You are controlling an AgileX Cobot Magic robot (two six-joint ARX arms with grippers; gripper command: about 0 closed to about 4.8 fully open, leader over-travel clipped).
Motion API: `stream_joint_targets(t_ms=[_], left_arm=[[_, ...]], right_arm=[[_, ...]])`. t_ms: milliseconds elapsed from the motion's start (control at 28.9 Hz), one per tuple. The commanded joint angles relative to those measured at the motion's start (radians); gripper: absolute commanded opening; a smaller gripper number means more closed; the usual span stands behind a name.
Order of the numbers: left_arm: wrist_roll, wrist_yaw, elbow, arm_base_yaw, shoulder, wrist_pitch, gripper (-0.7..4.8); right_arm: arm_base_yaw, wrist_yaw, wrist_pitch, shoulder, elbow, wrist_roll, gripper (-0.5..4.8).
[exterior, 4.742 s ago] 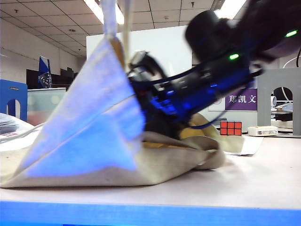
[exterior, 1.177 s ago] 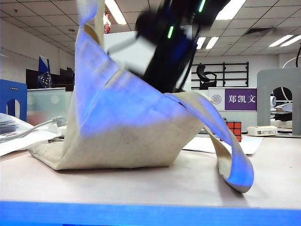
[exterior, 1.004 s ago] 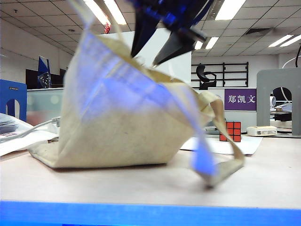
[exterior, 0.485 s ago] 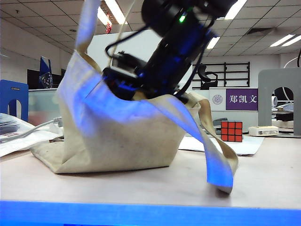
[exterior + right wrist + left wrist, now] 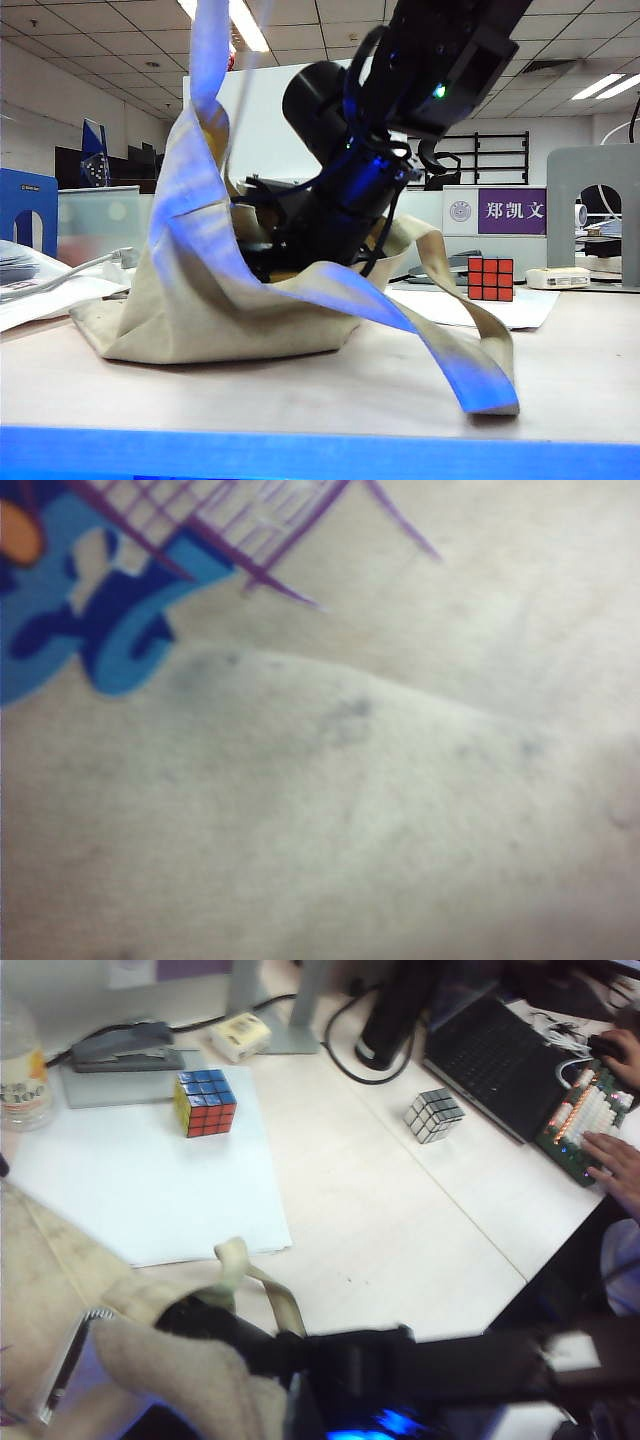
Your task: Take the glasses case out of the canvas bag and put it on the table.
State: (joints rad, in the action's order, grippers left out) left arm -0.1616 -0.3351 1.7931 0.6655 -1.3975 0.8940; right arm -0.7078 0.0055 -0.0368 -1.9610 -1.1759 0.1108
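The canvas bag [image 5: 200, 300] stands slumped on the table [image 5: 400, 400], one strap [image 5: 208, 60] pulled taut upward out of the exterior view. My left gripper [image 5: 285, 1385] is above the picture there; in the left wrist view it is shut, with bunched bag cloth [image 5: 180, 1380] at it. My right arm [image 5: 350, 180] reaches down from the upper right into the bag's mouth, and its gripper's fingers are buried in cloth. The right wrist view shows only soiled canvas [image 5: 350, 780] and a blue print [image 5: 90, 610]. The glasses case is hidden.
The bag's other strap [image 5: 470, 360] loops down onto the table at the front right. A red Rubik's cube [image 5: 491, 278] sits on white paper [image 5: 150, 1180] behind the bag. A silver cube [image 5: 434, 1114], a laptop [image 5: 490, 1055] and a person's hands on a keyboard [image 5: 600, 1120] lie farther off.
My right arm has come down from above the bag into its mouth; earlier its fingers stood spread over the opening. The loose strap swung and settled. The held strap stays raised.
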Motion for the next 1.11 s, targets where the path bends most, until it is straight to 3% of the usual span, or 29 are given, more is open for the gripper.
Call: stream_joint_targets(t_ms=[35,138,242,277,312,485,588,727,796,1004,1108], left_arm=[[0.006,-0.023,0.005,0.059,0.013,-0.005,-0.05],[0.015,-0.025,0.005,0.061,0.015,0.009,-0.04],[0.043,0.000,0.005,0.058,0.016,0.032,-0.05],[0.052,0.009,0.005,0.057,0.017,0.035,-0.05],[0.057,0.024,0.005,0.053,0.017,0.039,-0.05],[0.058,0.048,0.005,0.029,0.018,0.040,-0.05],[0.058,0.052,0.005,-0.016,0.020,0.040,-0.04],[0.105,0.146,0.005,-0.095,0.019,0.033,-0.05],[0.111,0.199,0.005,-0.152,0.013,-0.002,-0.05],[0.109,0.222,0.005,-0.315,-0.069,-0.118,-0.05],[0.109,0.359,0.005,-0.328,-0.168,-0.205,-0.04]], right_arm=[[0.015,0.017,-0.041,-0.050,-0.017,0.043,4.79],[0.015,-0.005,0.061,-0.143,-0.101,0.127,4.79],[-0.003,-0.034,0.325,-0.261,-0.253,0.127,4.79],[-0.005,-0.047,0.375,-0.268,-0.277,0.122,4.06],[-0.013,-0.051,0.402,-0.269,-0.292,0.105,3.00],[-0.023,-0.014,0.436,-0.182,-0.293,0.054,2.05],[-0.022,0.004,0.456,-0.115,-0.293,0.018,1.97],[-0.022,0.003,0.481,0.018,-0.292,-0.013,1.92],[-0.022,-0.013,0.511,0.095,-0.292,-0.022,1.92],[-0.028,-0.093,0.650,0.313,-0.292,-0.043,1.92],[-0.030,-0.155,0.749,0.396,-0.292,-0.043,1.92]])
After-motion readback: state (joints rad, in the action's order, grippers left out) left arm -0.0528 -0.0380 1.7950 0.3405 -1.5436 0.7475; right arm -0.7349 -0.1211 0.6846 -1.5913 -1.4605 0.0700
